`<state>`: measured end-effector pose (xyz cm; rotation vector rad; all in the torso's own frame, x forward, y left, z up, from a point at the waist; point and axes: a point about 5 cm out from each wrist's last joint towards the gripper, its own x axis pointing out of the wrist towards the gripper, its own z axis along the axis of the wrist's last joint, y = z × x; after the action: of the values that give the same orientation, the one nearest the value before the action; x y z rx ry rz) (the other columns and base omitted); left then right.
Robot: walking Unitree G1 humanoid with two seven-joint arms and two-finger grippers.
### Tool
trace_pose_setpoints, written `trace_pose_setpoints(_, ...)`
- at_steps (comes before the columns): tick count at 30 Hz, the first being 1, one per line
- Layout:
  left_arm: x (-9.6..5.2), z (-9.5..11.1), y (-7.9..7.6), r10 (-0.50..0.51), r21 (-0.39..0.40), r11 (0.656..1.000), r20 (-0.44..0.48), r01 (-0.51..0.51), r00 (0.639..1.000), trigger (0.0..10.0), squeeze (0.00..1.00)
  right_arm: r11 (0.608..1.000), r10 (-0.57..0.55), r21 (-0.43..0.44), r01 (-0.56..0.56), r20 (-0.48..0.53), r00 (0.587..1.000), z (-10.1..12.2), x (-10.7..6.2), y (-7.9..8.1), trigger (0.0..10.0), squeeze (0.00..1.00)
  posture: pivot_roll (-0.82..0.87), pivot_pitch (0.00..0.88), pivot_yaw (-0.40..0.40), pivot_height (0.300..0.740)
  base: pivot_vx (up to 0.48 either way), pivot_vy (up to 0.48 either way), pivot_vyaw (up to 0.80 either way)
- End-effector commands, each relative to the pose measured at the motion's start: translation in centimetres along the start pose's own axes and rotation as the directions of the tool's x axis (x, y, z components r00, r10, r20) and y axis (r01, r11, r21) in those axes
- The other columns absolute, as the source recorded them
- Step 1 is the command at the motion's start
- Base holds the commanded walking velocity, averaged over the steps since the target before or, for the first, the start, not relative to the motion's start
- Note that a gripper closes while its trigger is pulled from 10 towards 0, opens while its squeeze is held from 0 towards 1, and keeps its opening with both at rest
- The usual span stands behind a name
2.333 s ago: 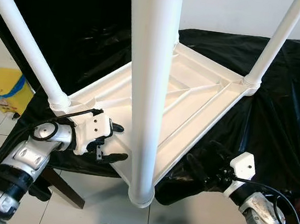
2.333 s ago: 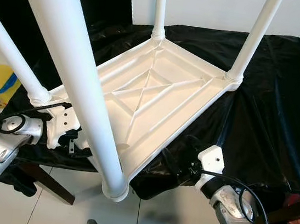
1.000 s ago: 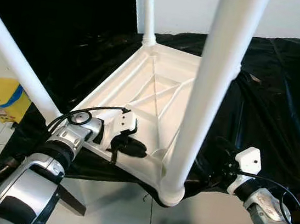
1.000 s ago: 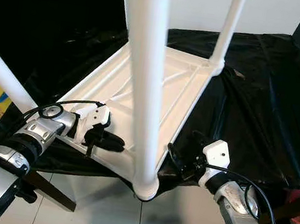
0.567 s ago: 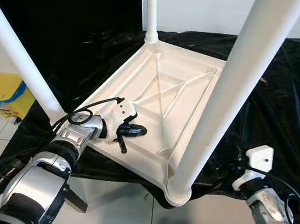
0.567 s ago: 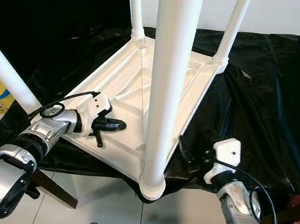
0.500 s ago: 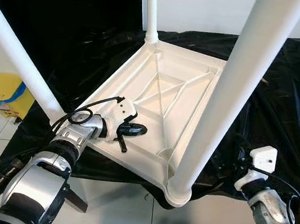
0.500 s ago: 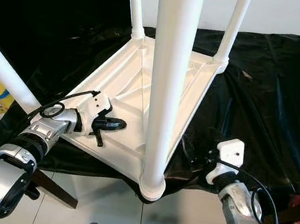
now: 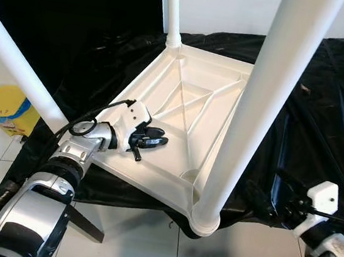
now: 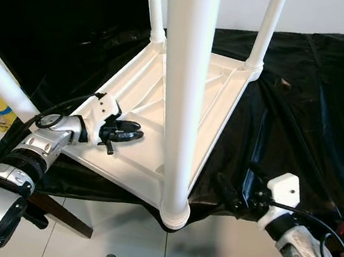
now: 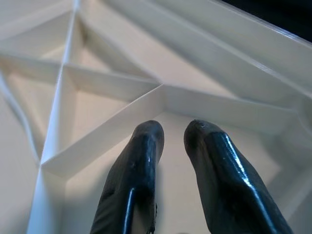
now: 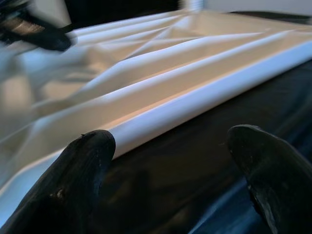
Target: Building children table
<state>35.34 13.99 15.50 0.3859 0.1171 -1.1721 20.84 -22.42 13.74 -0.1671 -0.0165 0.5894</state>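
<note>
While the left gripper (image 9: pixel 148 140) lies with its black fingers (image 11: pixel 139 161) almost together and clamped on nothing, their tips rest over a raised rib inside the upturned white plastic children's table (image 9: pixel 189 115), just within its near-left rim. Directly ahead of those tips the ribs fan toward the middle of the tray-like underside. The right gripper (image 10: pixel 236 197) hangs low with its fingers (image 12: pixel 83 161) spread wide apart, empty, with the table's long right edge running just beyond them over the black plastic sheet (image 9: pixel 327 104) that covers the worktop. All four white tube legs (image 10: pixel 183 92) look seated in their corner sockets, so the assembly seems near its end, at a steadying or checking step. A likely next move is to grip opposite rims and turn the table upright, which calls for both grippers to close on an edge. The tall near leg rises between the two arms and could block a reach across; a yellow bin (image 9: pixel 0 108) sits on the floor beyond the left arm.
</note>
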Motion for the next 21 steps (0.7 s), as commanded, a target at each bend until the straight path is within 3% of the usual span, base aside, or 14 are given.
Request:
trace_pose_setpoints(1, -0.9, -0.1, -0.5, -0.123, -0.001, 0.992, -0.001, 0.123, 0.992, 10.0, 0.00, 0.998, 0.056, 0.014, -0.056, -0.021, 0.998, 0.0, -0.2, 0.4, 10.0, 0.00, -0.20, 0.084, 0.118, 0.740, 0.000, 0.000, 0.00)
trace_pose_setpoints(3, -2.1, 0.6, -0.4, -0.130, 0.014, 0.991, 0.016, 0.130, 0.991, 10.0, 0.00, 0.987, 0.162, 0.013, -0.161, -0.060, 0.985, 0.4, -0.7, 0.6, 10.0, 0.00, -0.19, 0.084, 0.116, 0.740, 0.000, 0.000, 0.00)
trace_pose_setpoints(7, -3.0, 1.2, -0.5, -0.136, 0.014, 0.991, 0.036, 0.135, 0.990, 10.0, 0.00, 0.971, 0.237, 0.009, -0.237, -0.080, 0.968, 0.8, -1.1, 0.9, 10.0, 0.00, -0.19, 0.084, 0.117, 0.740, 0.000, 0.000, 0.00)
trace_pose_setpoints(8, -3.9, 1.8, -0.3, -0.121, -0.002, 0.993, 0.060, 0.122, 0.991, 10.0, 0.00, 0.942, 0.336, 0.018, -0.335, -0.100, 0.937, 1.4, -1.6, 1.3, 10.0, 0.00, -0.18, 0.083, 0.121, 0.740, 0.000, 0.000, 0.00)
trace_pose_setpoints(11, -4.3, 2.0, -0.3, -0.115, -0.007, 0.993, 0.065, 0.115, 0.991, 10.0, 0.00, 0.924, 0.382, 0.028, -0.382, -0.107, 0.918, 1.8, -1.9, 1.5, 10.0, 0.00, -0.18, 0.083, 0.121, 0.740, 0.000, 0.000, 0.00)
trace_pose_setpoints(12, -4.8, 2.3, -0.4, -0.112, -0.006, 0.994, 0.067, 0.113, 0.991, 10.0, 0.00, 0.881, 0.473, 0.043, -0.472, -0.121, 0.873, 2.4, -2.2, 2.1, 10.0, 0.00, -0.18, 0.083, 0.129, 0.740, 0.000, 0.000, 0.00)
trace_pose_setpoints(14, -4.8, 2.3, -0.4, -0.112, -0.006, 0.994, 0.067, 0.113, 0.991, 10.0, 0.00, 0.881, 0.473, 0.043, -0.472, -0.121, 0.873, 2.4, -2.2, 2.1, 10.0, 0.00, -0.18, 0.083, 0.129, 0.740, 0.000, 0.000, 0.00)
trace_pose_setpoints(18, -5.5, 2.7, -0.4, -0.122, 0.002, 0.992, 0.054, 0.123, 0.991, 10.0, 0.00, 0.801, 0.599, 0.060, -0.596, -0.111, 0.793, 3.6, -2.0, 3.2, 10.0, 0.00, -0.17, 0.084, 0.138, 0.740, 0.000, 0.000, 0.00)
trace_pose_setpoints(21, -5.7, 3.0, -0.5, -0.120, 0.000, 0.993, 0.051, 0.120, 0.991, 10.0, 0.00, 0.768, 0.640, 0.058, -0.637, -0.093, 0.763, 4.1, -1.5, 3.8, 10.0, 0.00, -0.16, 0.084, 0.141, 0.740, 0.000, 0.000, 0.00)
